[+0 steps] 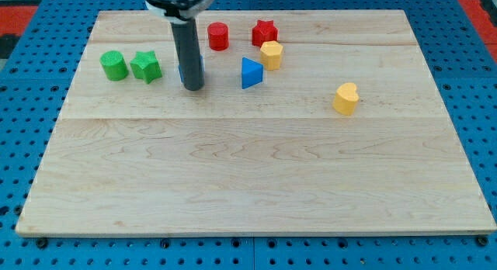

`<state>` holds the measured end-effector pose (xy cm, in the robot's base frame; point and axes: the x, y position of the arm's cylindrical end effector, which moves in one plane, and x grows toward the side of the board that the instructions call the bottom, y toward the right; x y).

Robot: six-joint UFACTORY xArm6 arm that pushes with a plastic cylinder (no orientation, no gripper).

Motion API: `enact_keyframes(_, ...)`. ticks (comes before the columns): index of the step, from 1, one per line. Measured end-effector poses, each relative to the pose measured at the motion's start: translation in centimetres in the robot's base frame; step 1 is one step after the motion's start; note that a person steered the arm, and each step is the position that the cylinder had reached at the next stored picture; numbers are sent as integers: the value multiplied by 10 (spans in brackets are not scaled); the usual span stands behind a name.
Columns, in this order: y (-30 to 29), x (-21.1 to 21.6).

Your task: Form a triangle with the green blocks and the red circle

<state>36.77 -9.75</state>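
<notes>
Counter [256,169]: pale wood on blue pegboard.
Green blocks: cylinder [113,65], star [145,67], not quite touching, upper left.
Red circle [218,36]: top centre, apart (triangle unformed).
My tip [192,87]: between them; no claw, state untellable.

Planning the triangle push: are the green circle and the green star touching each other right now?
No. In the camera view the green circle and green star sit side by side with a narrow strip of table showing between them.

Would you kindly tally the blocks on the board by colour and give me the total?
Green: 2, the green cylinder and green star
Red: 2, the red cylinder and red star
Yellow: 2, the yellow hexagon and yellow heart
Blue: 2, the blue triangle and a blue block mostly behind the rod
Total: 8
</notes>
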Motion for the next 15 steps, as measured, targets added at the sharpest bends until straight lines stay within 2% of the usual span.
enact_keyframes(2, -59, 10)
enact_keyframes(3, -105, -18)
enact_keyframes(5, -101, -84)
enact_keyframes(6, -124, -111)
enact_keyframes(7, -104, -162)
enact_keyframes(8, -22, -173)
enact_keyframes(9, 22, -155)
enact_keyframes(11, 37, -105)
enact_keyframes(13, -94, -168)
enact_keyframes(14, -172, -152)
enact_keyframes(15, -207, -97)
